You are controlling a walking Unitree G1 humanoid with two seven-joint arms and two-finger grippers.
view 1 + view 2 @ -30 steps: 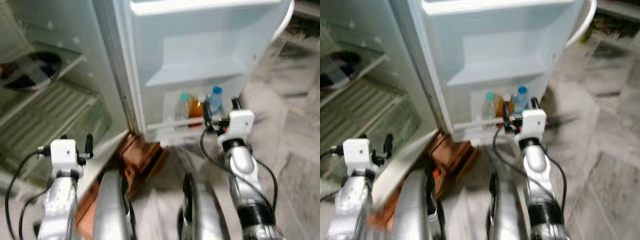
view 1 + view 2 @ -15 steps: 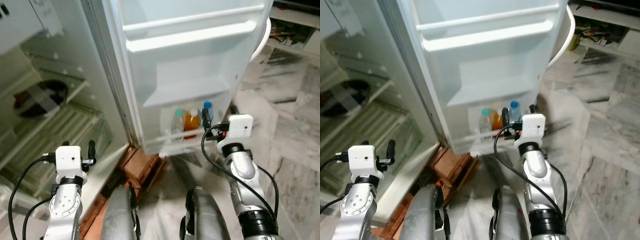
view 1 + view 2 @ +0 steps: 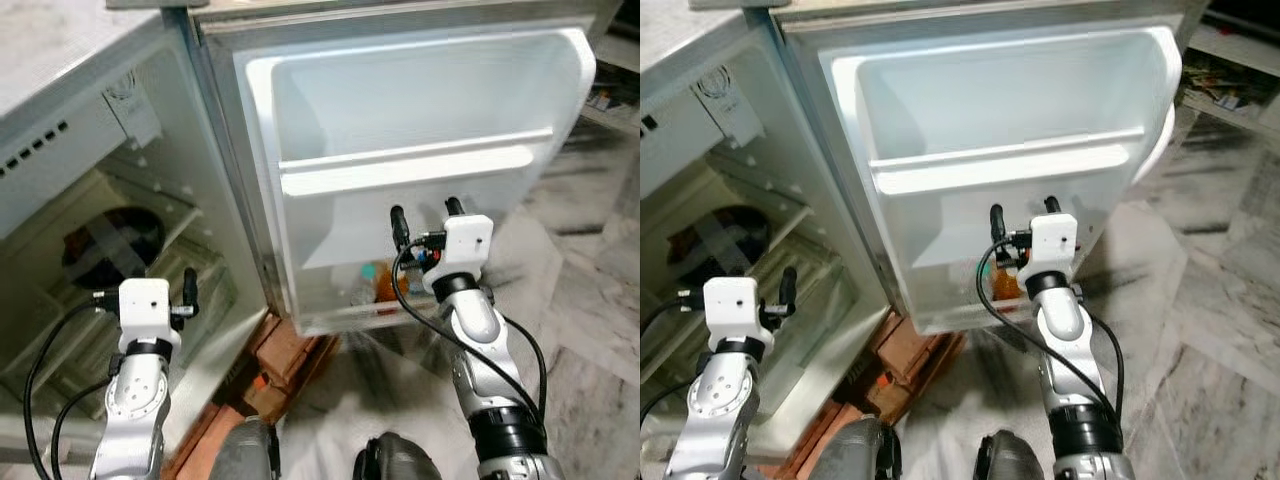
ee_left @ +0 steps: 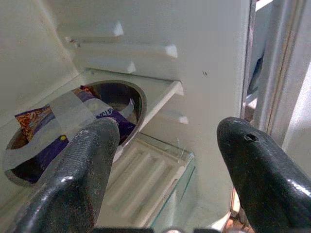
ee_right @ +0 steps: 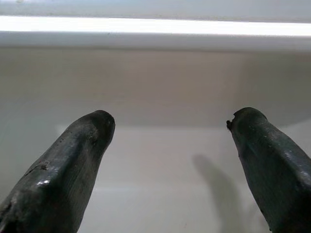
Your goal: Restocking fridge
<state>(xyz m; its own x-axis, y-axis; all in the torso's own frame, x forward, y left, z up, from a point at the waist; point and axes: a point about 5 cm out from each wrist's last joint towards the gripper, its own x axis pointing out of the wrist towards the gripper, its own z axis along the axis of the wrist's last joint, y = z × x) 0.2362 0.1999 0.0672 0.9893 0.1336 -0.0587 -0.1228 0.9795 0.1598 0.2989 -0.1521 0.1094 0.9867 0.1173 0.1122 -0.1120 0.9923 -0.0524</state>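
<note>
Bottles in the bottom door rack (image 3: 345,318) of the open fridge door (image 3: 420,120): an orange bottle (image 3: 386,286) and a teal-capped bottle (image 3: 369,273), standing up straight with caps toward 12 o'clock, long way up and down, partly hidden by the rack front and by black wires. Just below the right gripper (image 3: 424,210), at about 7 o'clock from it, not touching. Right gripper raised in front of the white door wall, just under the long white shelf bar (image 3: 410,165), two black fingers (image 5: 63,165) spread wide apart and pinching nothing. Left gripper (image 4: 165,160) low at the fridge body opening, fingers spread wide too, holding nothing, pointing into the fridge. Round bowl (image 4: 63,131) on a white fridge shelf (image 4: 160,92) inside, at about 10 o'clock from the left gripper, with purple and orange snack packs (image 4: 29,121) in it and clear tape strips crossed over the top. Ribbed clear cover (image 4: 146,179) below that shelf. Red-brown bricks (image 3: 285,365) under the fridge, on the pale stone floor (image 3: 590,330).
</note>
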